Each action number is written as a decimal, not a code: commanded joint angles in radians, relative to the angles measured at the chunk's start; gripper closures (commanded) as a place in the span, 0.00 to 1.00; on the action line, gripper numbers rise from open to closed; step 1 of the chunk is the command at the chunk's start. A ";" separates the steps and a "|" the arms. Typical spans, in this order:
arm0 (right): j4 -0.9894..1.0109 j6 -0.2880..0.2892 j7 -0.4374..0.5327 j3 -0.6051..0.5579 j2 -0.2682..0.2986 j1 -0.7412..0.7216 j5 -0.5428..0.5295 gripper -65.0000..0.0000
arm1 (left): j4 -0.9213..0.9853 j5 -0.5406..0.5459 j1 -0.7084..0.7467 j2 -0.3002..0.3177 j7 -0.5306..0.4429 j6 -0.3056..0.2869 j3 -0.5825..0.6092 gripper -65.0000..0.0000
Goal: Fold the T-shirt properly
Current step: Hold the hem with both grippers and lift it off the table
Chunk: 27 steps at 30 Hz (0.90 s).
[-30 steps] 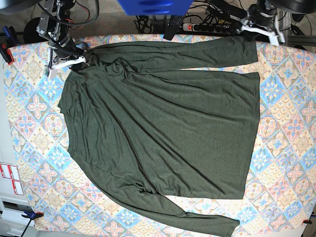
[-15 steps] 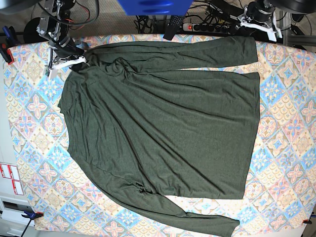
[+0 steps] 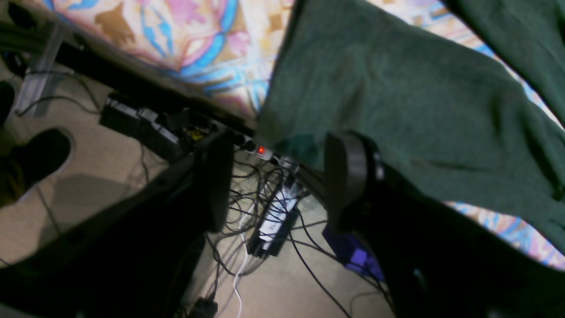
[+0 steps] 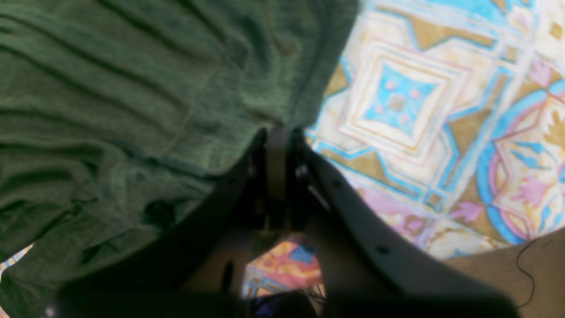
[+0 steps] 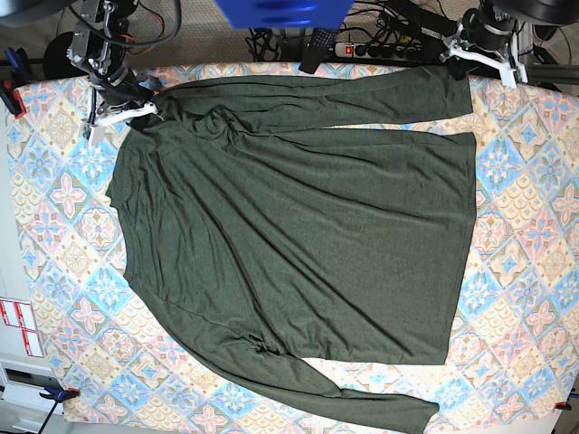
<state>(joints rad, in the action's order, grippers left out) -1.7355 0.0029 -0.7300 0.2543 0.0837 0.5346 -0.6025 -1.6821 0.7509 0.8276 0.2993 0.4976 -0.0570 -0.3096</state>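
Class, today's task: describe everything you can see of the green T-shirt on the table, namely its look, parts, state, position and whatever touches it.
The T-shirt is dark olive-green, heathered, plain, long-sleeved, of thin soft knit. It lies spread flat and unfolded, lightly wrinkled, on the patterned tablecloth. One sleeve runs along the far edge, its cuff beside the open left gripper, which holds nothing. The other sleeve trails along the near edge. The right gripper is shut on the fabric's edge at the shirt's far corner on that arm's side.

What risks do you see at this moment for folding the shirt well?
1. The right claw is shut on the T-shirt at one shoulder only; pulling may skew the wrinkled cloth.
2. The left claw is open beyond the table edge, near hanging cables, with the sleeve end free.
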 commanded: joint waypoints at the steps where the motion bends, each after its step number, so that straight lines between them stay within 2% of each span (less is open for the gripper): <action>1: -0.017 0.009 0.014 0.001 0.008 0.000 -0.004 1.00 | -0.013 -0.018 0.005 0.011 -0.012 -0.004 -0.003 0.48; 7: -0.017 0.009 0.014 0.001 0.008 0.000 -0.004 1.00 | -0.008 -0.083 -0.037 0.005 -0.012 -0.004 -0.001 0.48; 13: -0.017 0.009 0.014 0.001 0.008 0.000 -0.004 1.00 | 0.092 -0.090 -0.086 0.008 -0.014 -0.004 0.026 0.49; 22: -0.017 0.009 0.014 0.001 0.008 0.000 -0.004 1.00 | 0.099 -0.090 -0.093 0.007 -0.018 -0.004 0.091 0.50; 24: -0.017 0.009 0.014 0.001 0.008 0.000 -0.004 1.00 | 0.099 -0.090 -0.095 0.007 -0.018 -0.004 0.097 0.56; 27: -0.017 0.009 0.014 0.001 0.008 0.000 -0.004 1.00 | 0.099 -0.089 -0.095 0.010 -0.018 -0.005 0.103 0.74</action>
<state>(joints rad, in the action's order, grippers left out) -1.7355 0.0032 -0.7303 0.2531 0.0834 0.5323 -0.6025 -1.5784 0.6582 0.7376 0.3103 0.4446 -0.0254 -0.2234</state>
